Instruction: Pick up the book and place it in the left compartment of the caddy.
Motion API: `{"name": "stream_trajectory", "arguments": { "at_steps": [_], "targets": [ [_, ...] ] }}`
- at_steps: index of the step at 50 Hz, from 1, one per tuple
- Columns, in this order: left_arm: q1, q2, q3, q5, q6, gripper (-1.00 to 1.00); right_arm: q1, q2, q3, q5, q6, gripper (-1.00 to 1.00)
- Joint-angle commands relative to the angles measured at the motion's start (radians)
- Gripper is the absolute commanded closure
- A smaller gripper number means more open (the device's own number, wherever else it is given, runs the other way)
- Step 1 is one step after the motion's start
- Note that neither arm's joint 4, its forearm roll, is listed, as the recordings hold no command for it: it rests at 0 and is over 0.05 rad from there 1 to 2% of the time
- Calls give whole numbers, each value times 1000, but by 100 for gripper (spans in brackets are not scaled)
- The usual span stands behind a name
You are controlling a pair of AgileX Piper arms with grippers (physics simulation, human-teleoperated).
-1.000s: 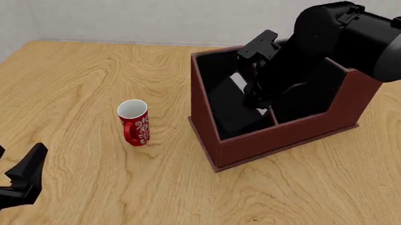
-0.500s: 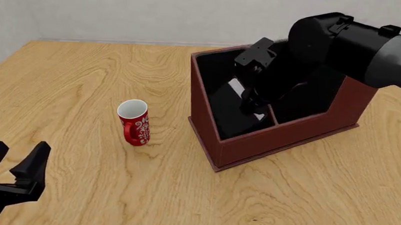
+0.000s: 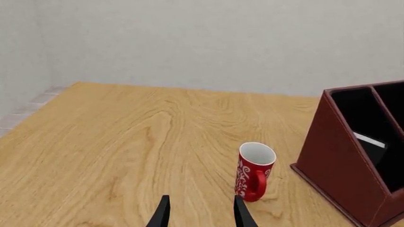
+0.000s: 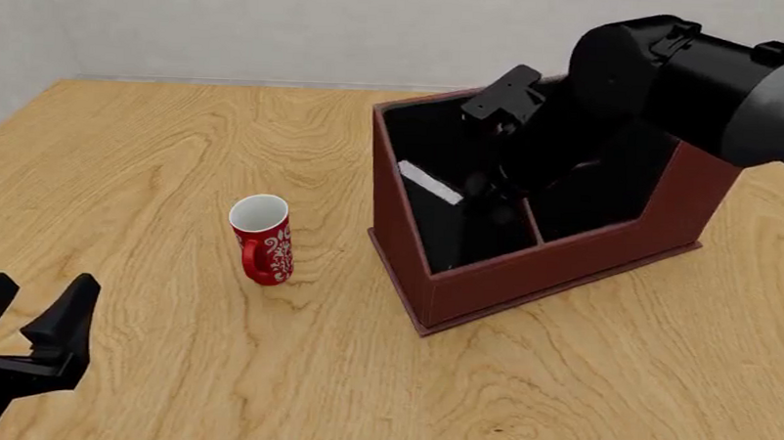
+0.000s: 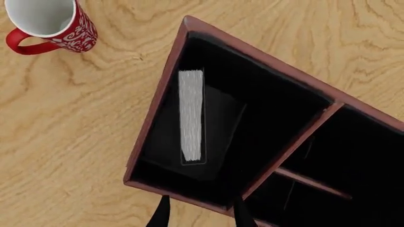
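The dark red-brown caddy [image 4: 547, 269] stands on the right half of the table. The black book [image 4: 430, 185] stands inside its long left compartment [image 4: 428, 133], leaning toward the outer wall with its white page edges up. The right wrist view looks straight down on the book [image 5: 191, 115] in that compartment [image 5: 271, 109]. My right gripper [image 5: 200, 215] is open and empty above the caddy's [image 5: 149, 118] near edge, clear of the book. My left gripper [image 4: 29, 330] is open and empty low at the near left. The left wrist view also shows it open [image 3: 200, 216], with the caddy [image 3: 334, 151] and book [image 3: 369, 140] beyond.
A red mug [image 4: 262, 238] with white patterns stands upright left of the caddy, also seen in the left wrist view [image 3: 254, 170] and the right wrist view [image 5: 47, 21]. A pale wall backs the table's far edge.
The book has left my right gripper and tipped over toward the caddy's outer left wall. My right gripper has drawn back from it. The left arm has barely moved.
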State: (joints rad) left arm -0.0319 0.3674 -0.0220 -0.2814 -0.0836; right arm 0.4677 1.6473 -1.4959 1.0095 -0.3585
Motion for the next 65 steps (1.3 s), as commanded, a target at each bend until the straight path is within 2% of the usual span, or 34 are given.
{"name": "stream_trajectory", "arguments": {
  "at_steps": [1, 12, 25, 31, 36, 38, 43, 46, 48, 57, 64, 65],
  "targets": [
    [-2, -2, 0, 2, -3, -100, -20, -31, -6, 53, -110, -100],
    [-4, -22, -10, 25, -1, -100, -17, -64, -9, 77, -108, -100],
    [-33, -98, -59, 113, -3, -100, -52, -157, -111, 208, -128, -100],
    [-42, -132, -85, 158, -1, -100, -50, -215, -81, 210, -126, -100],
    [-52, -161, -107, 198, 4, -100, -25, -272, -65, 210, -86, -100],
    [-53, -166, -111, 205, 4, -100, -29, -282, -64, 210, -88, -100],
    [-54, -180, -129, 228, 9, -100, 8, -356, -39, 210, -36, -100],
    [-55, -185, -133, 236, 11, -100, 10, -374, -34, 210, -33, -100],
    [-56, -190, -139, 246, 12, -100, 20, -399, -38, 210, -6, -100],
    [-66, -190, -142, 256, 30, -100, 9, -468, -46, 210, 39, -100],
    [-72, -179, -133, 254, 38, -100, -10, -549, -70, 210, 114, -100],
    [-73, -179, -132, 254, 40, -100, -6, -561, -73, 210, 141, -100]
  ]
}}
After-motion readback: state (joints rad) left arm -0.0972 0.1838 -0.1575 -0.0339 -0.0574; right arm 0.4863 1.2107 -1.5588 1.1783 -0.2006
